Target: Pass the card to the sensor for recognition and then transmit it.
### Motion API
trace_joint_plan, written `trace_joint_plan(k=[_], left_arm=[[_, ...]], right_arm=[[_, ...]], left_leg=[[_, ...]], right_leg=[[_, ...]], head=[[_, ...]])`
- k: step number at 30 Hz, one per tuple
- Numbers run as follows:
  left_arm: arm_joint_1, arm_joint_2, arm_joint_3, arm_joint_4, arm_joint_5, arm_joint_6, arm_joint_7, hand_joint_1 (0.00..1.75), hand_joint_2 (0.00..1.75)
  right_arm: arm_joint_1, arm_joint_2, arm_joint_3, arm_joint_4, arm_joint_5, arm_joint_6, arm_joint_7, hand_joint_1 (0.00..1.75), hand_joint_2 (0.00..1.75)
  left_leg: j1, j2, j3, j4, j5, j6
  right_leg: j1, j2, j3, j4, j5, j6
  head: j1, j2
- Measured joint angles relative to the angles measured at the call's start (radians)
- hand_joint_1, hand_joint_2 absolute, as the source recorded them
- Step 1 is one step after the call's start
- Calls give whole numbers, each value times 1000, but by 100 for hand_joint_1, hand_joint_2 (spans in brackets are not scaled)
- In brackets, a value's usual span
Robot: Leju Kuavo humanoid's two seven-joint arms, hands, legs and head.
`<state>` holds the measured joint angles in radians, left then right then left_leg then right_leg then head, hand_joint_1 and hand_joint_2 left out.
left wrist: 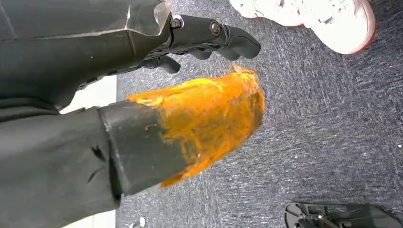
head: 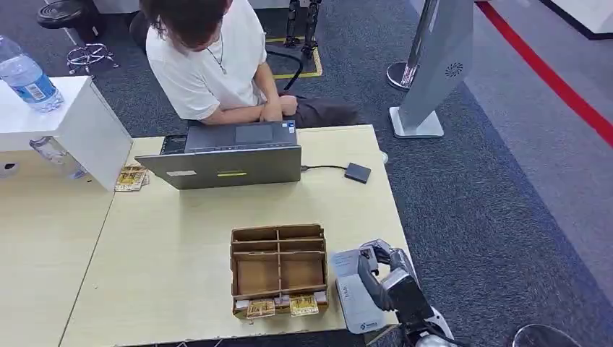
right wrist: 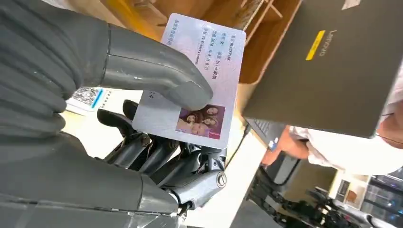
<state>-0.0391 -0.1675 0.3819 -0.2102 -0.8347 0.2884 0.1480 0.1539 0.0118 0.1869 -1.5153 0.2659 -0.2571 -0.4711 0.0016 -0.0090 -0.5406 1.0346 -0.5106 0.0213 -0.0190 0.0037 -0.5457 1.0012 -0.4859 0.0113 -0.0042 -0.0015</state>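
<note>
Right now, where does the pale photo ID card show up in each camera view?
Head view: pale photo ID card in the right hand, at the table's near right corner.
Left wrist view: not in it.
Right wrist view: card centre, pinched under the thumb.
Shared landmark: grey laptop.

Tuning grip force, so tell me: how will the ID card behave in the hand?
The ID card looks thin, flat and unbent under the right hand, so probably stiff and light. Its glossy face may slip beneath the thumb. Pinched at one end, it could pivot.
</note>
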Motion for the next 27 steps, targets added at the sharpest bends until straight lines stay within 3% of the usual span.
trace_joint_plan(k=[27], left_arm=[[0,0,25,0,-18,4,2,0,0]], right_arm=[[46,-3,-85,50,-49,90,-3,175,175]], left_leg=[[0,0,0,0,0,0]], right_leg=[[0,0,0,0,0,0]], head=[[0,0]])
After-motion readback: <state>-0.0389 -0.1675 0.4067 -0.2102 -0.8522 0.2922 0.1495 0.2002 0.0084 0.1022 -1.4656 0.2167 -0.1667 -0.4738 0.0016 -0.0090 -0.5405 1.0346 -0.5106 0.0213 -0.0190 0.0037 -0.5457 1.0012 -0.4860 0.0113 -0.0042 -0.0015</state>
